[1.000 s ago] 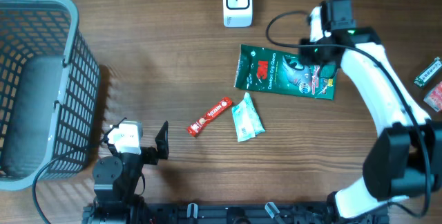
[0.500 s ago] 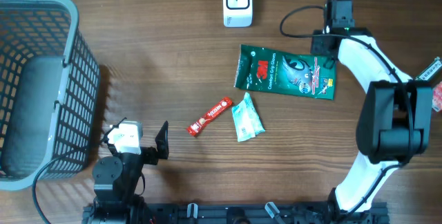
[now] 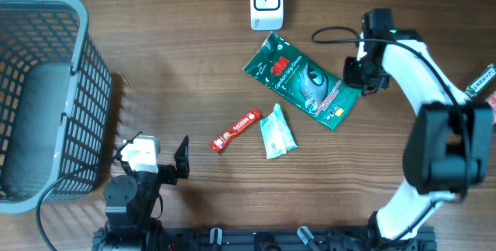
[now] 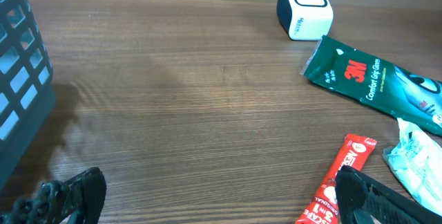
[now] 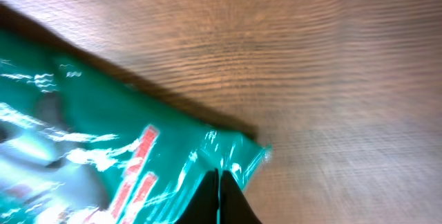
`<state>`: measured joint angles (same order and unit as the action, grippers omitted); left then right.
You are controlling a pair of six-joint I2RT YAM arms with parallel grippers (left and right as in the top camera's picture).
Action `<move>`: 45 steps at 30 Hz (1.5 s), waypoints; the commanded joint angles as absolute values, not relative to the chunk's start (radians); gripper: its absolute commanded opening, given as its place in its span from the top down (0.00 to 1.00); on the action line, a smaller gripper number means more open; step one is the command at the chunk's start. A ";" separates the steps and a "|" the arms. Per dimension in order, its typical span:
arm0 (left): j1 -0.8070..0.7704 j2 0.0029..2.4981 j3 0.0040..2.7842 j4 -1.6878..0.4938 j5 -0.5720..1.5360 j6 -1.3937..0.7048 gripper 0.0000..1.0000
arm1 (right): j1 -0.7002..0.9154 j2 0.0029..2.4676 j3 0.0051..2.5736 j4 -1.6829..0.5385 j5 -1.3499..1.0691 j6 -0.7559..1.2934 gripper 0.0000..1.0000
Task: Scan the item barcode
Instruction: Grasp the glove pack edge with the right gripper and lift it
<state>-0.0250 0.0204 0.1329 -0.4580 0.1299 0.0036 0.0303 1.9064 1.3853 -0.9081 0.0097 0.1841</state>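
The green 3M packet (image 3: 302, 80) lies tilted on the wooden table, its top corner near the white barcode scanner (image 3: 266, 3). My right gripper (image 3: 358, 77) is shut on the packet's right edge. In the right wrist view the black fingertips (image 5: 228, 203) pinch together over the packet's green foil (image 5: 83, 134). My left gripper (image 3: 161, 159) rests at the front left, open and empty. The left wrist view shows the left gripper (image 4: 221, 203) with wide-spread fingers, the scanner (image 4: 306, 6) and the packet (image 4: 373, 79) ahead.
A red Nescafe stick (image 3: 236, 130) and a pale crumpled sachet (image 3: 277, 132) lie mid-table. A grey mesh basket (image 3: 77, 18) fills the left side. Two small packets (image 3: 484, 80) sit at the right edge. The scanner's cable runs off the back edge.
The right gripper closed on the packet's right edge and moved toward the front. The packet swung clockwise, its left end now nearer the scanner. The left arm stayed still.
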 commanded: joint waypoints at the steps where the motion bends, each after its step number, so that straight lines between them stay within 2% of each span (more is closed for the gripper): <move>1: -0.027 0.015 0.134 -0.462 0.145 0.019 0.00 | 0.091 1.733 1.427 -0.941 -0.021 0.200 0.40; 2: -0.027 0.015 0.134 -0.462 0.145 0.019 0.00 | 0.134 1.706 1.427 -0.933 -0.020 0.155 0.10; 3: -0.027 0.015 0.134 -0.462 0.145 0.019 0.00 | 0.174 1.703 1.427 -0.910 -0.021 0.094 0.00; 6: -0.027 0.015 0.134 -0.462 0.145 0.019 0.00 | 0.304 1.750 1.390 -0.822 -0.020 -0.165 0.00; 8: -0.027 0.015 0.134 -0.462 0.145 0.019 0.00 | 0.351 1.827 1.380 -0.778 -0.017 -0.213 0.00; 15: -0.027 0.015 0.134 -0.462 0.145 0.019 0.00 | 0.369 2.004 1.380 -0.737 -0.032 -0.252 0.00; 22: -0.027 0.015 0.134 -0.462 0.145 0.019 0.00 | 0.408 2.009 1.352 -0.728 -0.029 -0.262 0.00; 29: -0.027 0.015 0.134 -0.462 0.145 0.019 0.00 | 0.407 2.081 1.212 -0.670 0.196 -0.229 0.00; 31: -0.027 0.015 0.134 -0.462 0.145 0.019 0.00 | 0.406 2.133 1.201 -0.670 0.184 -0.225 0.00; 32: -0.027 0.015 0.134 -0.462 0.145 0.019 0.00 | 0.407 2.166 1.201 -0.678 0.146 -0.226 0.06; 34: -0.027 0.015 0.134 -0.462 0.145 0.019 0.00 | 0.406 2.210 1.201 -0.699 0.088 -0.226 0.48; 35: -0.027 0.015 0.134 -0.462 0.145 0.019 0.00 | 0.406 2.225 1.201 -0.717 0.049 -0.226 0.80; 36: -0.027 0.015 0.134 -0.462 0.145 0.019 0.00 | 0.406 2.235 1.201 -0.732 -0.002 -0.226 0.95; 41: -0.027 0.015 0.134 -0.462 0.145 0.019 0.00 | 0.405 2.195 1.288 -0.849 -0.285 -0.224 0.96; 45: -0.027 0.015 0.134 -0.462 0.145 0.019 0.00 | 0.405 2.043 1.476 -1.029 -0.436 -0.125 0.95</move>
<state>-0.0254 0.0204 0.1329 -0.4576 0.1299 0.0032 0.3897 2.0655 1.4067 -0.9478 -0.2317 -0.2028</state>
